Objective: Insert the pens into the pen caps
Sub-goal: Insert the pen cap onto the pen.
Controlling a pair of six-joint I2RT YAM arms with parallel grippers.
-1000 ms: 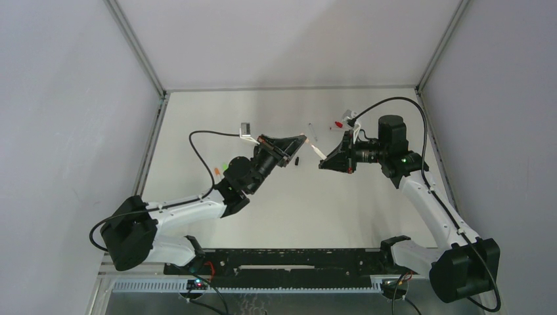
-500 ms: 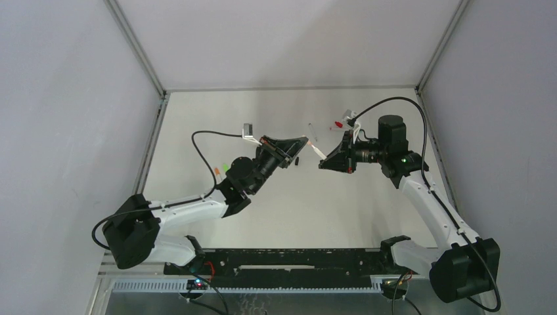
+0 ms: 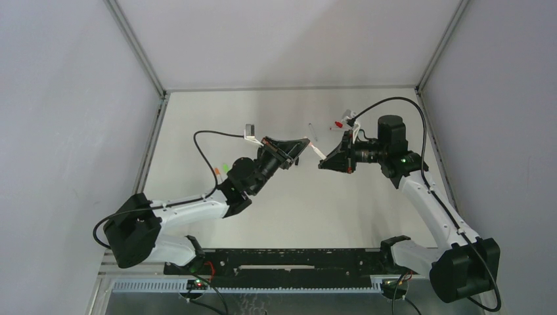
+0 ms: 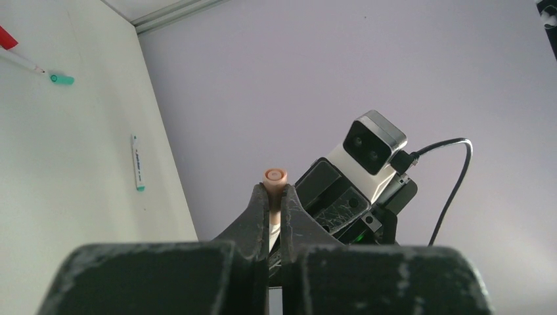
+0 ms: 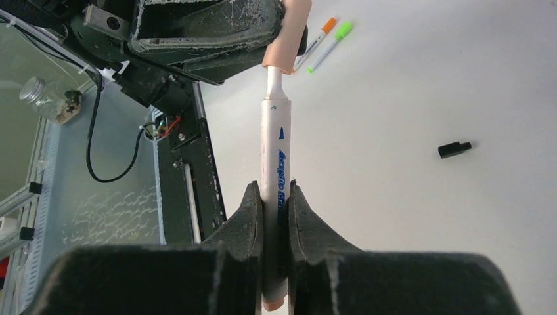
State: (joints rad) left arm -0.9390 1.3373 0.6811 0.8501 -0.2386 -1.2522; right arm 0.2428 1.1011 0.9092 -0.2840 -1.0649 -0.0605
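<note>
I see my left gripper (image 4: 274,197) clenched on the peach cap (image 4: 274,176), my right gripper (image 5: 276,190) grasping a white pen (image 5: 277,138), tip at that cap's mouth (black cap (image 5: 454,149) lying well apart).

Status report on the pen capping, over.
Left pincer shut on orange cap. Right pincer shut on pen, tip at cap mouth. Black cap lies aside, not in the way.

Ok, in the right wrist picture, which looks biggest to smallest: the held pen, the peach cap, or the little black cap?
1. held pen, though it sits nearest the camera.
2. peach cap.
3. black cap, lying farther away, so its true size is unsure.
</note>
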